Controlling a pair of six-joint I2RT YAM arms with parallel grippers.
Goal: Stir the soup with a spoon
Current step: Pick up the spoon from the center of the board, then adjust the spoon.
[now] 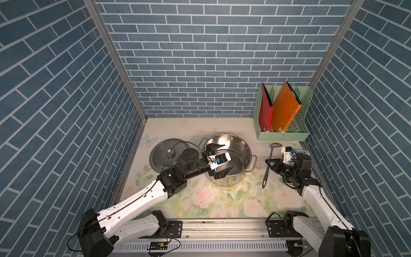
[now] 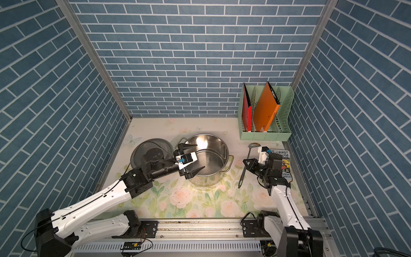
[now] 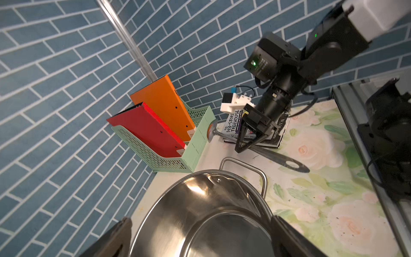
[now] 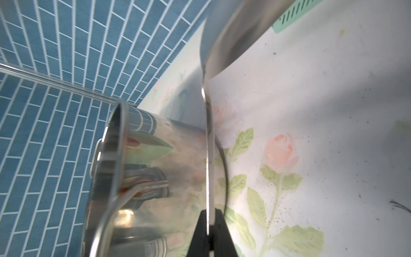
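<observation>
Floral mat (image 1: pixel 200 200), blue brick walls (image 1: pixel 200 55). Right gripper (image 1: pixel 267 161) pinches spoon (image 1: pixel 266 175) beside pot (image 1: pixel 226 140); left gripper (image 1: pixel 228 157) spread above it. Lid (image 1: pixel 165 153) shows in both top views only.

Cannot see the near part of the lid (image 1: pixel 160 153) behind the left arm (image 1: pixel 142 195) in both top views. Can read only scraps of the book (image 2: pixel 281 154) cover under the right arm (image 2: pixel 274 165). Cannot see the whole pot (image 3: pixel 200 193) in the left wrist view: cut by the edge. Cannot make out the bowl of the spoon (image 4: pixel 210 160) in the right wrist view: blurred, cut off.
</observation>
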